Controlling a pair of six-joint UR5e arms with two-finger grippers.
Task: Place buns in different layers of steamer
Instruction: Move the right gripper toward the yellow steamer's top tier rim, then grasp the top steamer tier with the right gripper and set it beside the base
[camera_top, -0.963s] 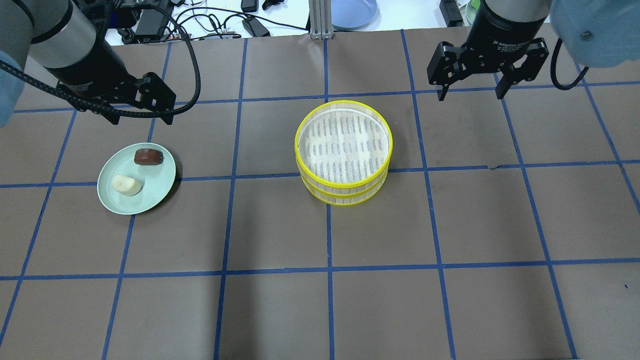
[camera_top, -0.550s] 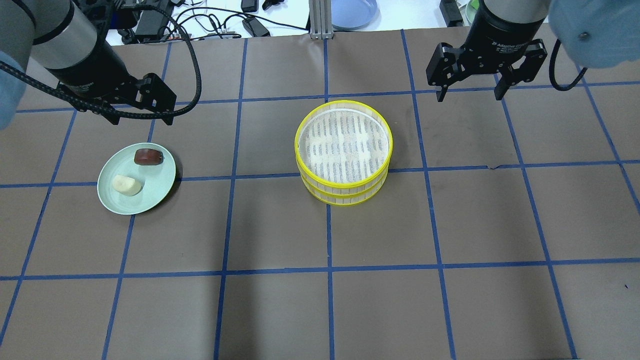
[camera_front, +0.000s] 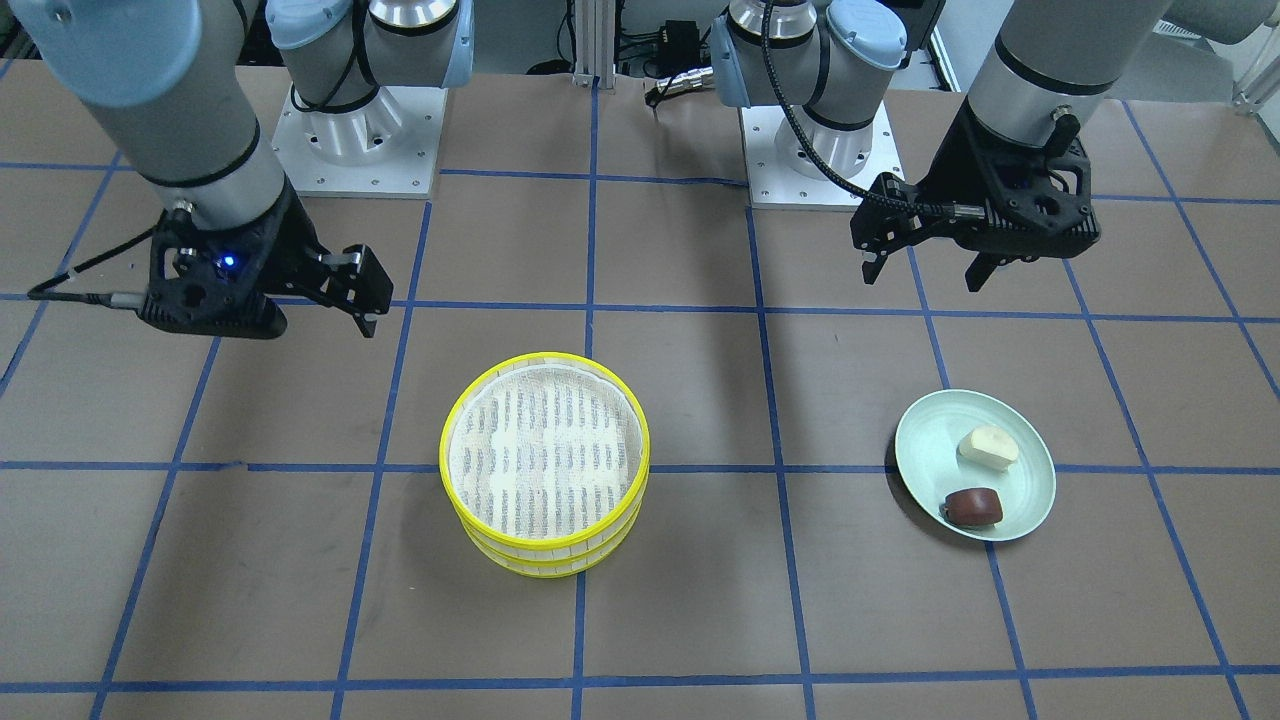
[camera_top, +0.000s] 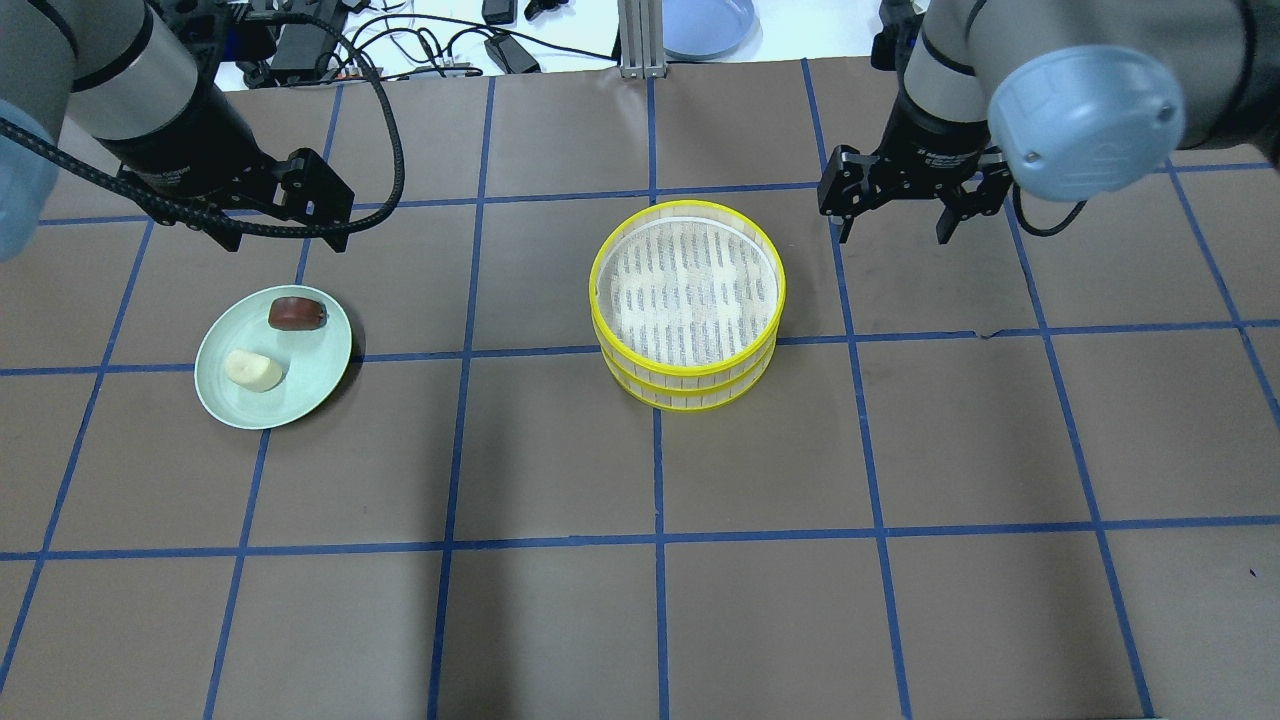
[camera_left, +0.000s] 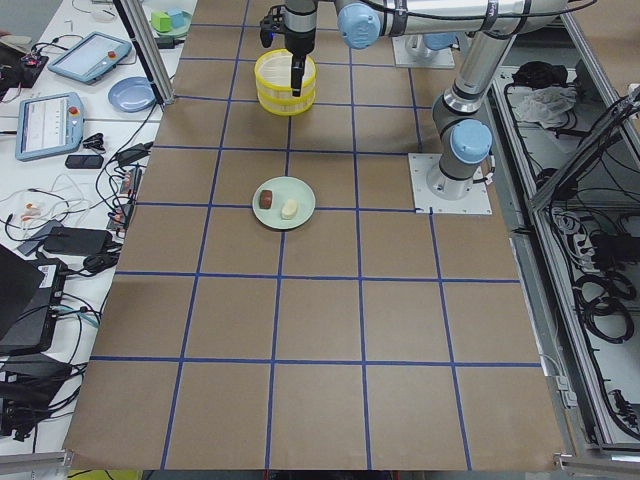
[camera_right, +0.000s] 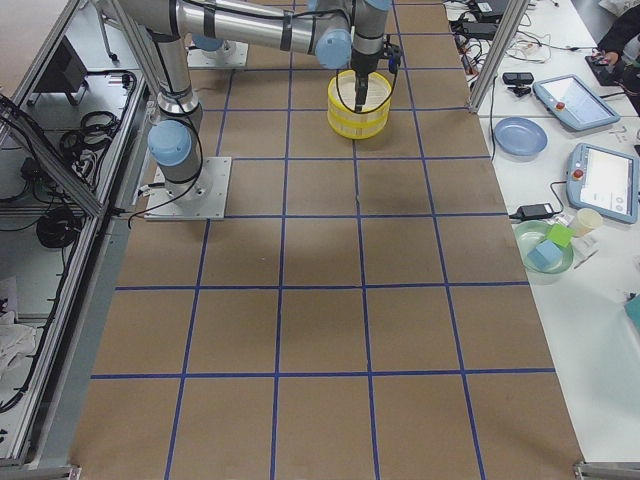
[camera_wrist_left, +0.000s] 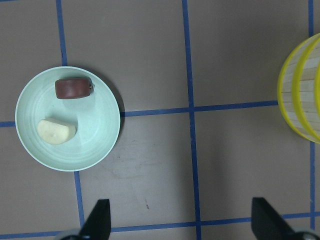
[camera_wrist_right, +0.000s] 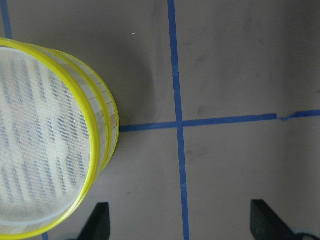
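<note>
Two steamer layers (camera_top: 592, 285) are stacked mid-table, with yellow rims and an empty white mesh floor on top; they also show in the front view (camera_front: 445, 450). A cream-white bun (camera_top: 253, 370) and a dark reddish-brown bun (camera_top: 296, 313) lie on a pale green plate (camera_top: 305, 395) at the left. My left gripper (camera_top: 286, 240) is open and empty, hovering just behind the plate; its wrist view shows both buns (camera_wrist_left: 56, 131) (camera_wrist_left: 73, 88). My right gripper (camera_top: 893, 236) is open and empty, just right of and behind the steamer, whose rim shows in its wrist view (camera_wrist_right: 97, 165).
Behind the table's far edge are a blue plate (camera_top: 705, 25), cables and an aluminium post (camera_top: 638, 40). Side benches hold tablets (camera_left: 50, 120) and dishes (camera_right: 520, 135). The robot bases (camera_front: 350, 130) stand on the brown gridded tabletop.
My right gripper has moved left toward the steamer and a little nearer, its blue wrist joint swinging into view. My left gripper has barely shifted. Buns and steamer have not moved.
</note>
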